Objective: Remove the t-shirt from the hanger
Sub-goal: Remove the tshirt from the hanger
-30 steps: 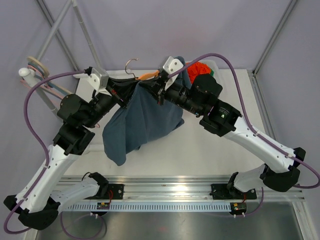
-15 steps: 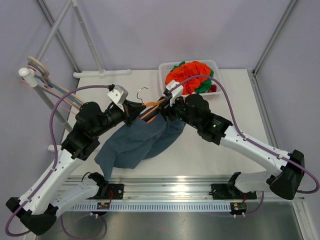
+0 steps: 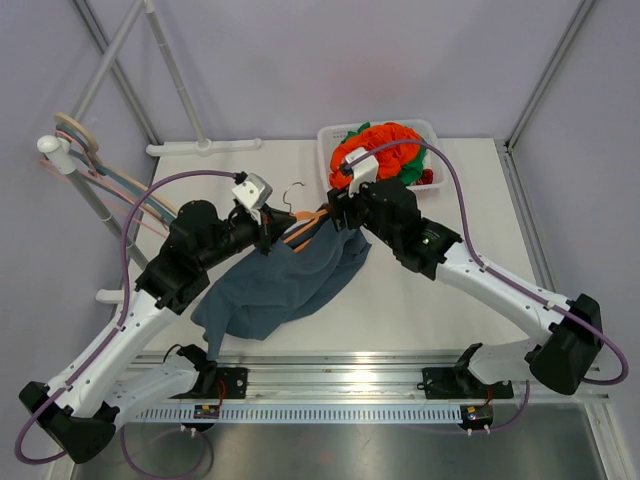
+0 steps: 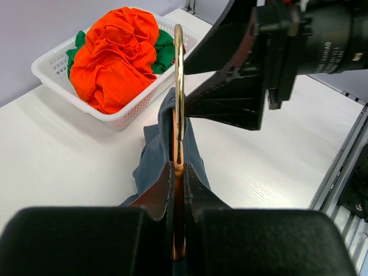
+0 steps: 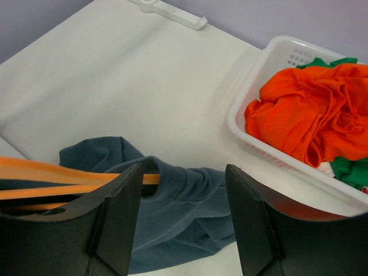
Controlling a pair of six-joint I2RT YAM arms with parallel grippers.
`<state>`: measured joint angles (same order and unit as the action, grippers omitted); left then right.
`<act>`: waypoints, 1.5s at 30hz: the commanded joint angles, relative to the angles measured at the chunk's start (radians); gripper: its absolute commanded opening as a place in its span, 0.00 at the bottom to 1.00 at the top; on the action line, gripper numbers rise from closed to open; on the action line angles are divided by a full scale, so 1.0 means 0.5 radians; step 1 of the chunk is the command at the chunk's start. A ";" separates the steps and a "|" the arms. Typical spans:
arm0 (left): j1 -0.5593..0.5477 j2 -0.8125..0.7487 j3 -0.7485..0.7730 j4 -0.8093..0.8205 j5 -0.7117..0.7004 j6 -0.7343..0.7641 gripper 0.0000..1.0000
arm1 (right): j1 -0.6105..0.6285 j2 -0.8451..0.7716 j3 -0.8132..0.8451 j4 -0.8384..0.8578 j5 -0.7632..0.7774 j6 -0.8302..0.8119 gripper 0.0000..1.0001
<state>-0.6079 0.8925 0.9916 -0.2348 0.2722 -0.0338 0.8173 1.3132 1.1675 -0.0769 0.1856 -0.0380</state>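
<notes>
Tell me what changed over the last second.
The left gripper and right gripper came down, lowering the hanger until the t-shirt lay on the table. The right gripper opened and let go. The left gripper stays shut on the hanger, the t-shirt is still on it, and the basket hasn't moved.

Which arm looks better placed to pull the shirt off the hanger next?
Right, probably: the right gripper is open over the shirt, while the left gripper is shut on the hanger, steadying it.

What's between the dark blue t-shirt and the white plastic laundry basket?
Only bare white tabletop. The right wrist view shows the dark blue t-shirt and the white plastic laundry basket apart, with nothing in the gap.
</notes>
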 commanded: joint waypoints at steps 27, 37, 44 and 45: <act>-0.008 -0.144 -0.054 0.230 -0.155 0.009 0.00 | -0.171 0.159 0.193 -0.303 -0.046 0.057 0.00; -0.008 -0.223 0.005 0.157 -0.198 -0.012 0.00 | -0.512 0.168 0.064 -0.270 -0.153 0.064 0.00; -0.005 -0.315 0.078 0.065 -0.057 -0.028 0.00 | -0.644 0.267 0.037 -0.141 -0.322 0.125 0.00; -0.005 -0.318 0.127 0.010 -0.044 -0.028 0.00 | -0.668 0.294 0.033 -0.123 -0.362 0.137 0.00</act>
<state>-0.6144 0.7837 0.9577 -0.2646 0.2203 -0.0463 0.5419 1.4239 1.2026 -0.1692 -0.0151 0.0322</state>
